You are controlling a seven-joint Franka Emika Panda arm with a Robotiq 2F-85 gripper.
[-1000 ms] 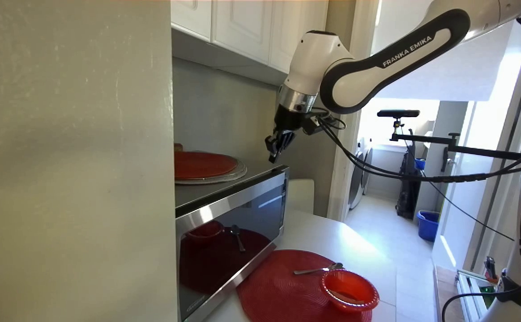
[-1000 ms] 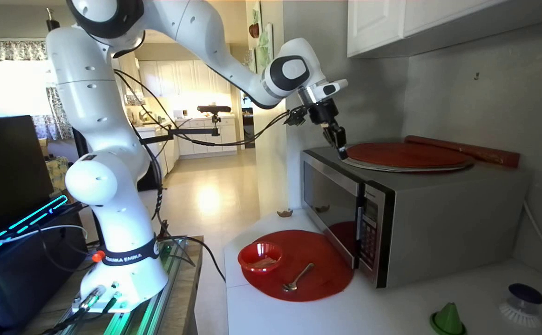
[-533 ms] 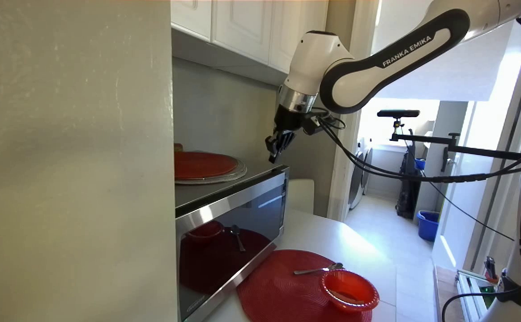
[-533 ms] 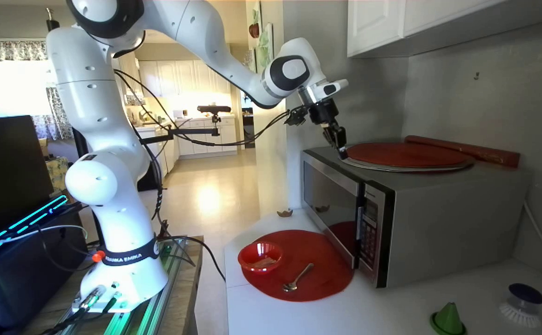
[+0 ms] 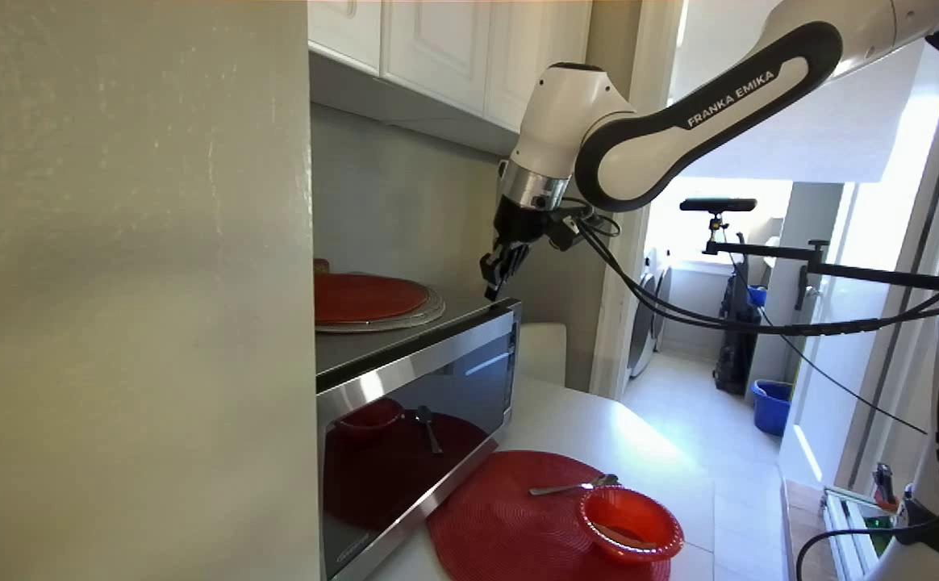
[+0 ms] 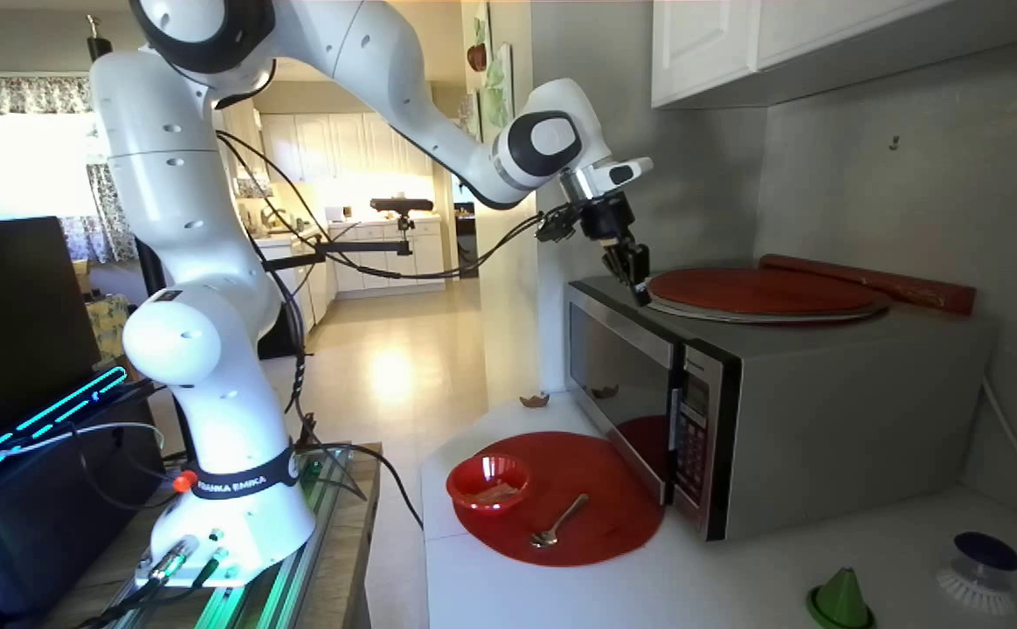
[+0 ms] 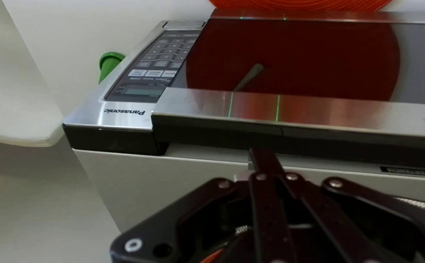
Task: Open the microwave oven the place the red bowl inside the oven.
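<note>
The microwave oven (image 6: 849, 428) stands on the white counter, its glass door (image 5: 421, 452) facing the robot. In the wrist view the door frame (image 7: 307, 109) sits slightly forward of the keypad panel (image 7: 154, 69), and a narrow gap shows behind its top edge. My gripper (image 7: 261, 151) is shut and empty, its fingertips over that gap; whether they touch the door is hard to tell. In both exterior views the gripper (image 5: 492, 294) (image 6: 644, 299) points down at the oven's top front edge. The red bowl (image 6: 488, 480) (image 5: 631, 516) rests upright on the red placemat (image 6: 596, 533).
A spoon (image 6: 558, 521) lies on the placemat beside the bowl. Stacked red and pale mats (image 6: 762, 293) and a red roll (image 6: 875, 284) cover part of the oven's top. Cupboards (image 6: 753, 52) hang above. A green cone (image 6: 840, 598) and a brush (image 6: 982, 568) stand on the counter.
Over the last half second my gripper has dropped slightly, coming closer to the oven's top front edge. Bowl, spoon and oven look the same.
</note>
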